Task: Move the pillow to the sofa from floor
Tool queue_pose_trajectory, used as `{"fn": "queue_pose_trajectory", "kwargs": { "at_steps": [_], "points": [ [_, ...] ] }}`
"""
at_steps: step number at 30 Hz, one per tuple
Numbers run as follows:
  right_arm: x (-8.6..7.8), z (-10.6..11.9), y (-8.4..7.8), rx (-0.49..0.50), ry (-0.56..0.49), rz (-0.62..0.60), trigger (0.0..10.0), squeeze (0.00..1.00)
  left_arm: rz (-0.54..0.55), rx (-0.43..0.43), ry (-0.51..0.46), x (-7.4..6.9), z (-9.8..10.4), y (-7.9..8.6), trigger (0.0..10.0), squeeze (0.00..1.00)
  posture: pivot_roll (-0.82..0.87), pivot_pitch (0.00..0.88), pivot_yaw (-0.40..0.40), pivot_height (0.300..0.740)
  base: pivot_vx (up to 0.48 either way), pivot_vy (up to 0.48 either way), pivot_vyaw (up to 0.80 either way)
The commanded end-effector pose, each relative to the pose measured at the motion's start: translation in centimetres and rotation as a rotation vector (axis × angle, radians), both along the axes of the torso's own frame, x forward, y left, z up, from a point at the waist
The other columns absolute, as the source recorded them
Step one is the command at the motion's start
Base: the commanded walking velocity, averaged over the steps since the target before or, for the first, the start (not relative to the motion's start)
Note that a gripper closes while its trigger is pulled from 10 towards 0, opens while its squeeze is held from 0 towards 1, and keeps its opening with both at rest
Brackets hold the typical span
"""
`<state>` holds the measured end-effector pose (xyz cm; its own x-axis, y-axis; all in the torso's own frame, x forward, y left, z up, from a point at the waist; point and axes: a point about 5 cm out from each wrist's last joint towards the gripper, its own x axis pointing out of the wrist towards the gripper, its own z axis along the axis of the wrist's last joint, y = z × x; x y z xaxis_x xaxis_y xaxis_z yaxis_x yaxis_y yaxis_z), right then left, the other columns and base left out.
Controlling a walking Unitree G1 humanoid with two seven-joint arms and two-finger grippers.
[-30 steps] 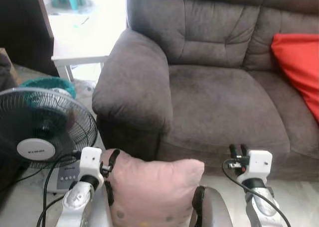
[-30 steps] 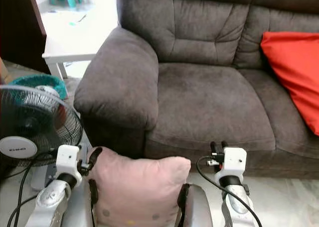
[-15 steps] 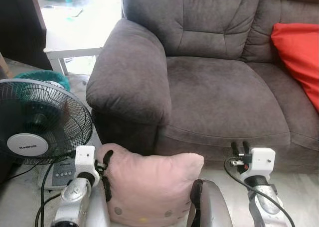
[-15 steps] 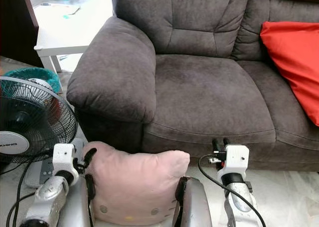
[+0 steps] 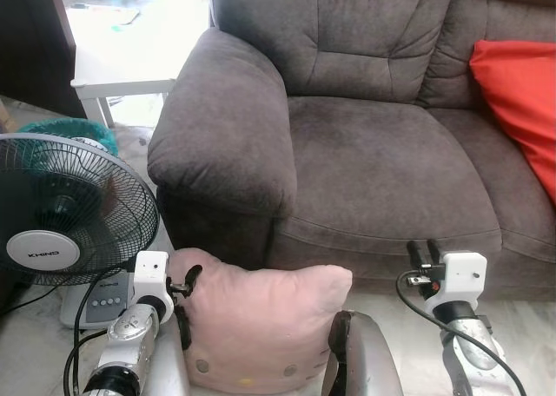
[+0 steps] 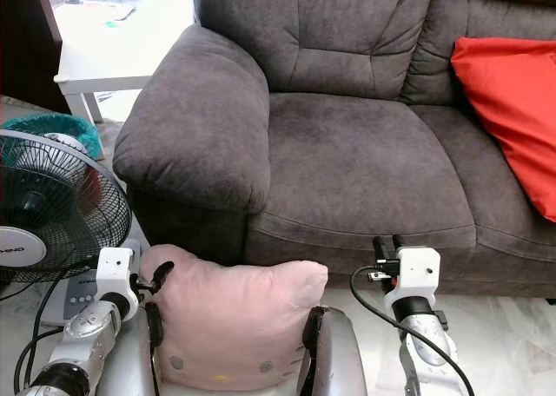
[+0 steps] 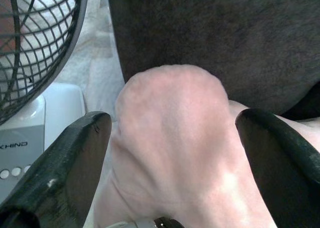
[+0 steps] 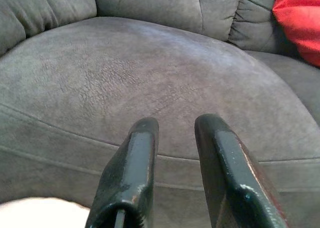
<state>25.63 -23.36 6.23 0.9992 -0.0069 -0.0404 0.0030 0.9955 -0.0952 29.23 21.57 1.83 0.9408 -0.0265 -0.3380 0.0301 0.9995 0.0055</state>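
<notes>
- Directly before the robot, a pink pillow [image 5: 261, 326] is held up against the robot's front, below the front edge of the grey sofa [image 5: 382, 153] and not yet on the seat.
- At the pillow's left upper corner, the left gripper [image 7: 172, 153] is positioned with its two black fingers [image 7: 75, 163] spread wide, one on each side of the pink corner; the corner is seen between them, and whether the pads actually press on the fabric cannot be told from the views.
- Right of the pillow, the right gripper [image 6: 388, 242] is raised before the sofa's seat front and is aimed at the seat cushion. Its fingers [image 8: 132, 163] are parted by a narrow gap, and nothing is held between them.
- On the right part of the sofa, a red cushion [image 5: 521, 109] is leaned against the backrest.
- On the floor to the robot's left, a standing fan [image 5: 69, 214] is placed beside the sofa's armrest [image 5: 226, 144].
- Behind the fan, a white low table [image 5: 122, 88] is seen.
</notes>
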Motion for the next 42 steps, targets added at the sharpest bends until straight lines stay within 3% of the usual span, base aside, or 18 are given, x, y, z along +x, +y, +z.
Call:
{"fn": "queue_pose_trajectory", "kwargs": {
  "at_steps": [1,6,7,9,10,16,18,23,28,31,42],
  "points": [
    [0.1,0.8,-0.8,-0.007,-0.016,-0.008,10.0,0.0,-0.003,-0.001,0.009,0.3,-0.1,-0.3,10.0,1.0,0.06,0.004,-0.199,0.429,0.0,0.0,0.0],
    [0.2,1.9,-0.8,-0.02,-0.039,0.03,10.0,0.0,0.045,-0.033,0.015,0.7,0.0,-0.3,10.0,1.0,0.04,0.008,-0.22,0.429,0.0,0.0,0.0],
    [0.2,2.2,-0.9,-0.023,-0.044,0.038,10.0,0.0,0.055,-0.041,0.014,0.8,0.0,-0.3,10.0,0.44,0.04,0.009,-0.225,0.429,0.0,0.0,0.0],
    [0.2,2.5,-1.0,-0.026,-0.046,0.038,10.0,0.0,0.059,-0.034,0.017,0.9,0.1,-0.3,10.0,0.44,0.03,0.012,-0.23,0.429,0.0,0.0,0.0],
    [0.2,3.0,-1.1,-0.027,-0.056,0.044,10.0,0.0,0.082,-0.023,0.031,0.9,0.0,0.0,10.0,0.0,0.02,0.016,-0.236,0.429,0.0,0.0,0.0],
    [0.4,4.1,-0.6,-0.022,-0.07,0.098,10.0,0.0,0.124,0.0,0.039,1.2,0.2,0.6,10.0,0.0,0.02,0.038,-0.254,0.429,0.0,0.0,0.0],
    [0.7,4.9,0.4,-0.009,-0.067,0.177,10.0,0.0,0.189,0.01,0.044,1.4,0.6,1.6,10.0,0.0,0.02,0.048,-0.264,0.429,0.0,0.0,0.0],
    [0.6,5.7,1.3,-0.003,-0.061,0.261,10.0,0.0,0.223,0.003,0.045,1.7,0.9,1.9,10.0,0.0,0.0,0.061,-0.275,0.429,0.0,0.0,0.0],
    [0.1,6.6,1.7,-0.004,-0.055,0.31,10.0,0.0,0.255,0.008,0.065,1.8,0.9,2.2,10.0,0.0,-0.02,0.081,-0.288,0.429,0.0,0.0,0.0],
    [-0.1,7.2,1.9,-0.005,-0.052,0.326,10.0,0.0,0.271,-0.035,0.079,1.8,0.8,2.2,10.0,0.0,-0.04,0.092,-0.294,0.429,0.0,0.0,0.0],
    [-0.8,8.9,2.0,-0.01,-0.043,0.367,10.0,0.0,0.333,0.013,0.123,1.8,1.3,4.0,10.0,0.0,-0.07,0.144,-0.318,0.429,0.0,0.0,0.0]
  ]
}}
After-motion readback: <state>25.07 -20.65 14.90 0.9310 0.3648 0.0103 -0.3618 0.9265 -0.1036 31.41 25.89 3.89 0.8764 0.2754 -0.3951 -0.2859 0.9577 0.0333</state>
